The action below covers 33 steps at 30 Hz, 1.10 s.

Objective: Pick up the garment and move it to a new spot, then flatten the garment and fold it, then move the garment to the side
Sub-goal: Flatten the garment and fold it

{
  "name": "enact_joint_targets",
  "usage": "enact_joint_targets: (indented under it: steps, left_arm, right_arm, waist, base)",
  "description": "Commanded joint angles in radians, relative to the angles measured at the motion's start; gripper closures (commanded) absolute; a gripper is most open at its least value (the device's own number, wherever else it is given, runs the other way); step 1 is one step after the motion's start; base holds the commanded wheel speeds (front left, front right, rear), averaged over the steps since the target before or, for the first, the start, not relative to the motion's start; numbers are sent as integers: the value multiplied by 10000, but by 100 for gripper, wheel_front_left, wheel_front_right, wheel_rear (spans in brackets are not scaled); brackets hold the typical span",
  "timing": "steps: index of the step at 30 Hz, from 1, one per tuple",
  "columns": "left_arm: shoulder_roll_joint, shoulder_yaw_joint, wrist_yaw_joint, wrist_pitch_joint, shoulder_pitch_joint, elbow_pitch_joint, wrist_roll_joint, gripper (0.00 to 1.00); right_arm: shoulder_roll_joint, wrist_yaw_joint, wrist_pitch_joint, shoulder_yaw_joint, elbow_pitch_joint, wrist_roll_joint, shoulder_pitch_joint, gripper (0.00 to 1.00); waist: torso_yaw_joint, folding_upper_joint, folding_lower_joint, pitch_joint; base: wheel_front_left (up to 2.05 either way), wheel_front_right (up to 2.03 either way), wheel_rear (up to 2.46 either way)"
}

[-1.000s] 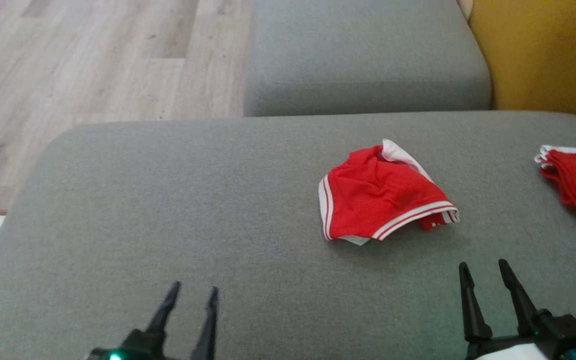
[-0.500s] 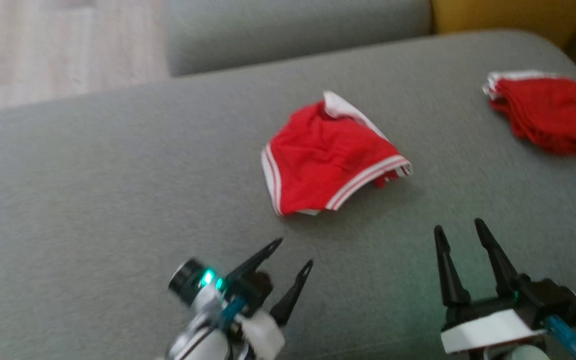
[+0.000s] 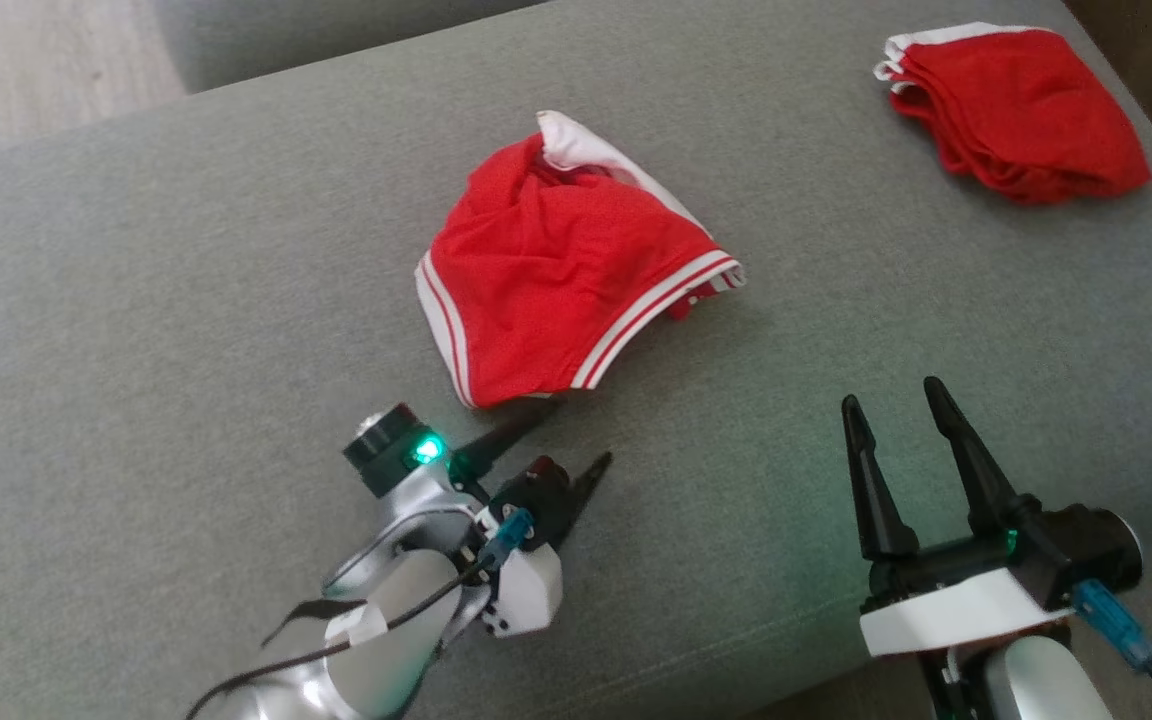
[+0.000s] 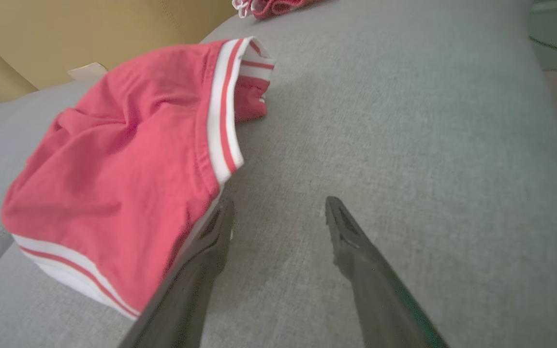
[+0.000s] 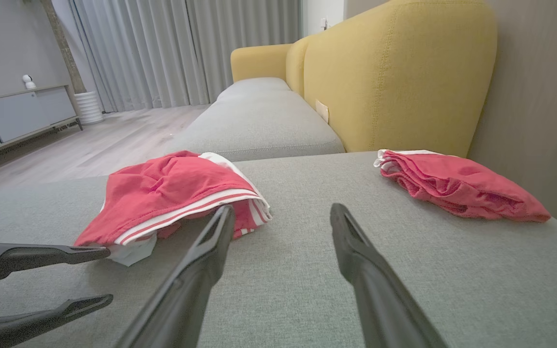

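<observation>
Clearly the garment [image 3: 556,280] is seen crumpled on the cushion [image 3: 136,300], just beside the L gripper [image 3: 568,438]. That and the R gripper [image 3: 891,395] are held wide open, empty. Light, floppy cloth is expected, so the near striped hem [image 3: 651,315] is best pinched.

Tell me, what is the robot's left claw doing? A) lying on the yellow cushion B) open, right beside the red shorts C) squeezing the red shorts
B: the left gripper has its fingers spread apart with nothing between them, one tip at the hem of the crumpled red garment.
</observation>
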Motion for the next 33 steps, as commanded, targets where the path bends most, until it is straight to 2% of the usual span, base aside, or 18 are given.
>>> enact_joint_targets:
  steps: [1, 6, 16, 18, 22, 25, 28, 33]
  left_arm:
    - [195, 198, 250, -59, -634, -81, 134, 0]
    - [211, 32, 677, -59, -952, 189, 68, 0]
    - [603, -588, 1211, -59, -1334, -364, -246, 0]
    - [648, -723, 1087, -59, -1371, -651, -434, 0]
    - [758, -1339, 518, -59, -1357, -1507, -635, 0]
    - [860, -1678, 463, -59, -1424, -2085, -665, 0]
    - [1014, -1743, 750, -59, -1539, -2407, -713, 0]
    - [1299, -1796, 1322, -59, -1730, -1200, -586, 0]
  right_arm:
    - [-54, -9, -111, 282, -263, 26, -379, 0]
    - [-34, -9, -111, 305, -260, 59, -438, 0]
    - [-15, -9, -111, 245, -265, 57, -439, 0]
    - [-13, -9, -111, 267, -262, 60, -464, 0]
    - [-10, -9, -111, 209, -277, 74, -472, 0]
    - [-8, -9, -111, 179, -242, 85, -470, 0]
    - [-6, -9, -111, 181, -219, 106, -502, 0]
    - [-5, -9, -111, 283, -199, 182, -557, 0]
  waist:
    - [-93, 0, 0, 34]
    - [-181, 0, 0, 69]
    - [-137, 0, 0, 171]
    - [-132, 0, 0, 187]
    - [-70, 0, 0, 209]
    - [-18, 0, 0, 225]
    - [12, 0, 0, 245]
    - [-22, 0, 0, 282]
  base:
    - [0, 0, 0]
    - [0, 0, 0]
    - [0, 0, 0]
    - [0, 0, 0]
    - [0, 0, 0]
    - [0, 0, 0]
    - [0, 0, 0]
    - [0, 0, 0]
